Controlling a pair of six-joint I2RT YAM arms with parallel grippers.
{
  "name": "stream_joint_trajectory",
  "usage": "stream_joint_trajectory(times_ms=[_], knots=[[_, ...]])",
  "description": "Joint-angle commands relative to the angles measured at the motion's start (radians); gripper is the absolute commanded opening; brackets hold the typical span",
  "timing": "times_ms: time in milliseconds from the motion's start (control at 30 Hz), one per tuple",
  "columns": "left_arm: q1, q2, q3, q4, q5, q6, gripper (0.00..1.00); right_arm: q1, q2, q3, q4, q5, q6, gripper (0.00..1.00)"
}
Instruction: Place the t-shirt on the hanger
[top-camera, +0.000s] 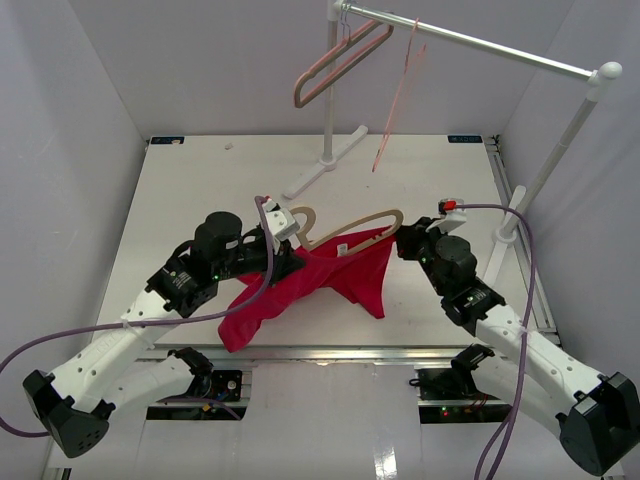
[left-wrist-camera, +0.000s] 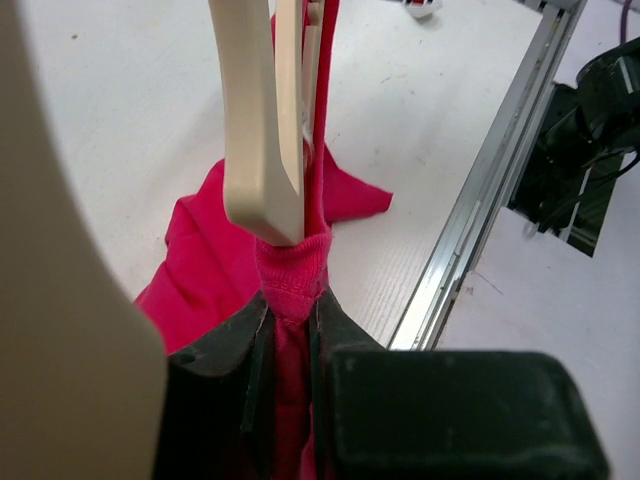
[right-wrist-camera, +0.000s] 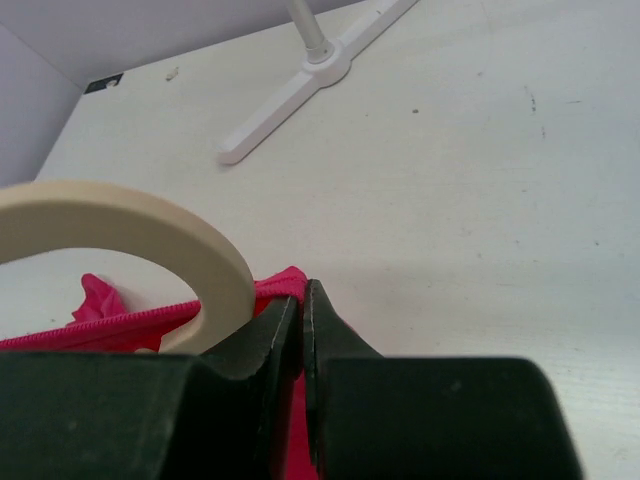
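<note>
The red t-shirt (top-camera: 310, 285) hangs bunched between my two grippers above the table, its lower part trailing to the near edge. The light tan wooden hanger (top-camera: 352, 224) lies along the shirt's top, its hook by my left gripper. My left gripper (top-camera: 283, 262) is shut on the shirt's ribbed neck edge (left-wrist-camera: 292, 270), with the hanger's frame (left-wrist-camera: 265, 130) standing just beyond the jaws. My right gripper (top-camera: 404, 243) is shut on a red shirt edge (right-wrist-camera: 285, 285), with the hanger's curved end (right-wrist-camera: 150, 235) pressed beside the left finger.
A white garment rack (top-camera: 470, 42) stands at the back, its foot (top-camera: 325, 165) on the table. A thicker pinkish-brown hanger (top-camera: 335, 62) and a thin pink wire hanger (top-camera: 398, 95) hang from its bar. A metal rail (left-wrist-camera: 480, 190) marks the table's near edge.
</note>
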Motion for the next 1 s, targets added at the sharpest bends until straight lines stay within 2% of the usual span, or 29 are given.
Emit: stream_joint_trajectory(times_ms=[0, 167, 500, 600, 667, 733, 800, 867, 967], knots=[[0.001, 0.009, 0.006, -0.074, -0.049, 0.07, 0.0, -0.044, -0.034, 0.084, -0.062, 0.021, -0.06, 0.08], [0.0, 0.006, -0.001, -0.101, -0.107, 0.095, 0.0, -0.051, -0.031, 0.156, -0.113, 0.027, -0.11, 0.08], [0.002, 0.094, 0.032, -0.116, -0.146, 0.12, 0.0, -0.05, -0.021, 0.304, -0.25, -0.081, -0.262, 0.08], [0.001, 0.109, 0.048, -0.11, -0.108, 0.123, 0.0, -0.05, 0.002, 0.352, -0.307, -0.2, -0.303, 0.08], [0.0, 0.127, 0.068, -0.109, -0.031, 0.124, 0.0, -0.048, 0.016, 0.403, -0.339, -0.331, -0.328, 0.08], [0.001, 0.146, 0.091, -0.1, 0.063, 0.112, 0.0, -0.037, 0.019, 0.446, -0.386, -0.536, -0.344, 0.08], [0.002, 0.162, 0.101, -0.083, 0.118, 0.102, 0.0, 0.004, 0.002, 0.469, -0.42, -0.562, -0.355, 0.08], [0.002, 0.17, 0.094, -0.064, 0.154, 0.096, 0.0, 0.06, -0.036, 0.468, -0.48, -0.513, -0.362, 0.08], [0.002, 0.166, 0.067, -0.041, 0.207, 0.099, 0.0, 0.107, -0.054, 0.433, -0.533, -0.571, -0.374, 0.1]])
